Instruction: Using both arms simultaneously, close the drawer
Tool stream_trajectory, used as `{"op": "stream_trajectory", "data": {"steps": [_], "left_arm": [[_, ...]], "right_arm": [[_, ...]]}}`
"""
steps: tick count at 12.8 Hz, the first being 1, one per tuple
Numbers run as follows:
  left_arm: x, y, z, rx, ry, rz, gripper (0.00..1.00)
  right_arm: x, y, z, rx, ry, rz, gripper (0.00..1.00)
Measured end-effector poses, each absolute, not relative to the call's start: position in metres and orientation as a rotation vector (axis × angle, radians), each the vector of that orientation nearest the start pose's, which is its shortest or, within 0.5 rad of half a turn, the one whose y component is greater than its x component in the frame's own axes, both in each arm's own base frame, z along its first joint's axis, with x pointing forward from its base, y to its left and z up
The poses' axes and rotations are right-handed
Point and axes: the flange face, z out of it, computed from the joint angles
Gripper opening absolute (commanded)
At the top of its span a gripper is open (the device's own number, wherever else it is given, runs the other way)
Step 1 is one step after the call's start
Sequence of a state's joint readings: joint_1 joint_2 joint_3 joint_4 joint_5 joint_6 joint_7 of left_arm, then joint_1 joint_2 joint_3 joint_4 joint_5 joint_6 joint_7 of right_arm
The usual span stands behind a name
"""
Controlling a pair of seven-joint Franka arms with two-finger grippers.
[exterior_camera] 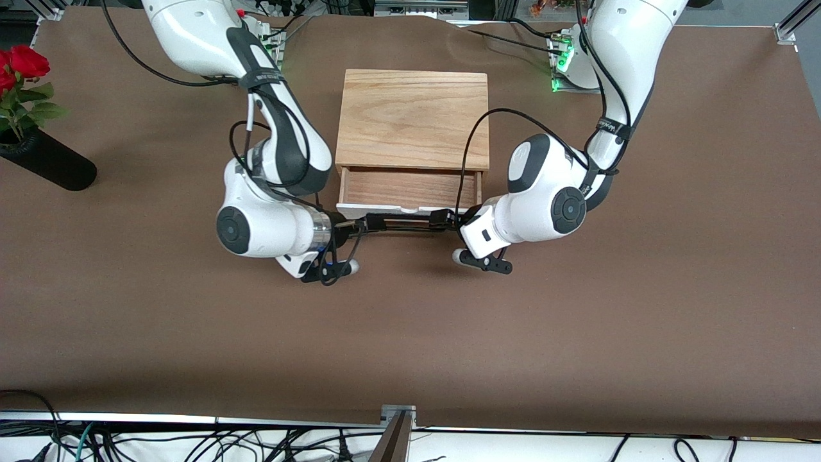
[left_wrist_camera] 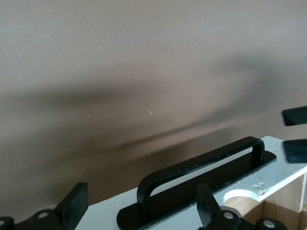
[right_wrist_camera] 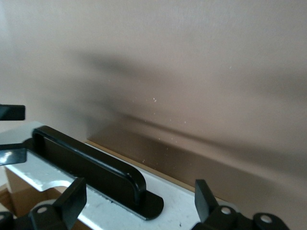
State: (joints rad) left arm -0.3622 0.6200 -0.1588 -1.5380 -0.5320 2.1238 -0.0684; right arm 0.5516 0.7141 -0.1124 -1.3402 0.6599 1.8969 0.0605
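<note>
I see the brown bench carrying the oak box near its robot-side edge, midway along. The drawer stands partly pulled out. The left gripper and right gripper, fingers apart, straddle the black handle ends.

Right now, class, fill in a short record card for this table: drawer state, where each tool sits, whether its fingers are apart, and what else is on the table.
drawer: shallow light-wood drawer with white front panel, partly pulled out of light oak box
handle: long thin black handle, not gripped
left tool: at the white panel, fingers apart, astride one end of the handle
right tool: at the panel's other end, fingers apart
other item: red roses in black vase, toward the right arm's end of the brown table
</note>
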Motion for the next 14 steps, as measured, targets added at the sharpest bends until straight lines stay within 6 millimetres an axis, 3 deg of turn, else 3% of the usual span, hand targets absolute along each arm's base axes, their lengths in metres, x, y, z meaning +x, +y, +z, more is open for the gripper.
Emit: {"op": "stream_trajectory", "data": {"steps": [5,10,14], "left_arm": [[0.593,-0.364,0.291,2.616,-0.213,-0.378,1.00],[0.573,-0.365,0.287,2.595,-0.272,-0.590,1.00],[0.565,-0.363,0.285,2.583,-0.293,-0.676,1.00]], "right_arm": [[0.618,0.356,0.284,-2.643,-0.159,0.456,1.00],[0.604,0.353,0.284,-2.629,-0.174,0.572,1.00],[0.573,0.350,0.275,-2.611,-0.165,0.675,1.00]]}}
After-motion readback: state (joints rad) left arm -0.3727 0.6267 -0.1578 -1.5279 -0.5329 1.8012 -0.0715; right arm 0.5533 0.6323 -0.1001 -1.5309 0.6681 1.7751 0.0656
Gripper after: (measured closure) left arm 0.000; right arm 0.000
